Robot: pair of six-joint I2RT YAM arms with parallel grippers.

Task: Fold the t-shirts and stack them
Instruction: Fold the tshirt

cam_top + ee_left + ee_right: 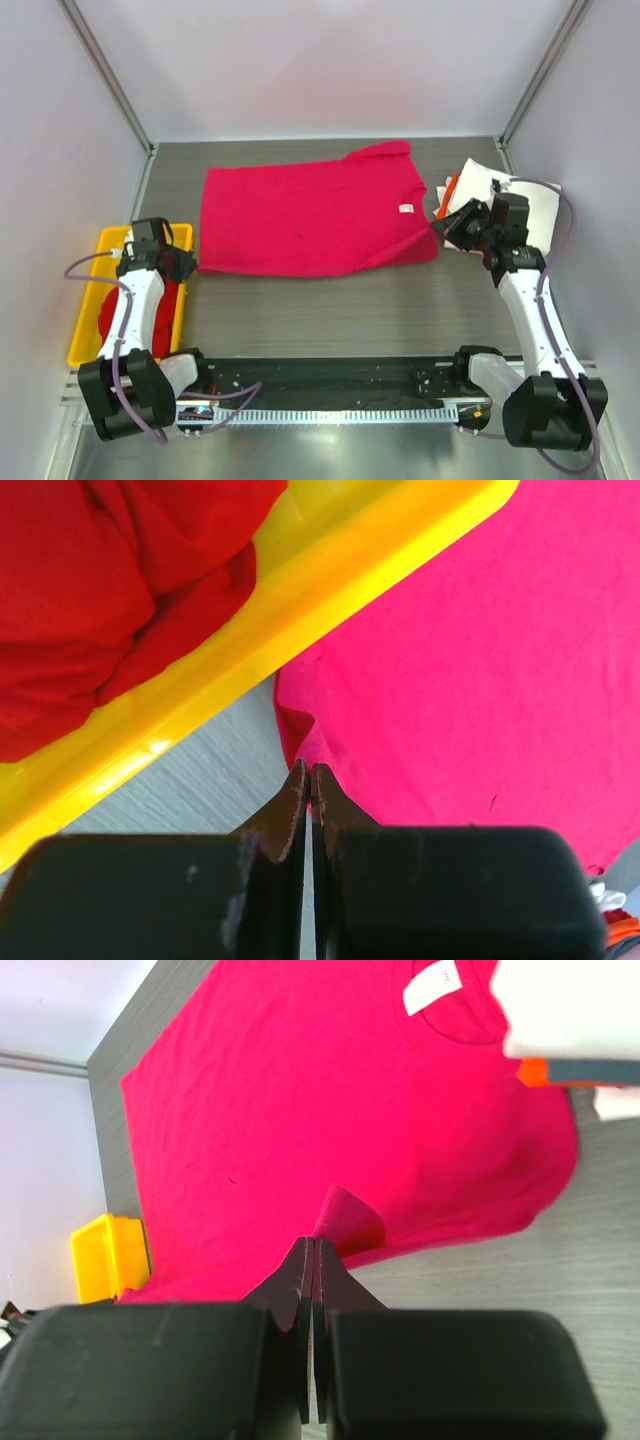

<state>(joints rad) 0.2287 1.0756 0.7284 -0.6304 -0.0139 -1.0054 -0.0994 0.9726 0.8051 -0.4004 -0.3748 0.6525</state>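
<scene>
Red t-shirt [168, 320] partly behind left arm [135, 310]

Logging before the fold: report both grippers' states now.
Left gripper: closed, tips at the magenta t-shirt's corner; hold cannot be told.
Right gripper: closed, pinching a raised fold of that shirt's edge.

The t-shirt [310, 220] is magenta-pink, the tray [85, 300] yellow, the pile [475, 180] seemingly white and orange.

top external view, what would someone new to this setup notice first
The magenta-pink t-shirt spread flat across the middle of the table grabs the eye first. Next comes the yellow tray at the left edge, with a darker red t-shirt bunched inside it. At the right, a pile of white and orange cloth lies just past the pink shirt's collar end.
</scene>
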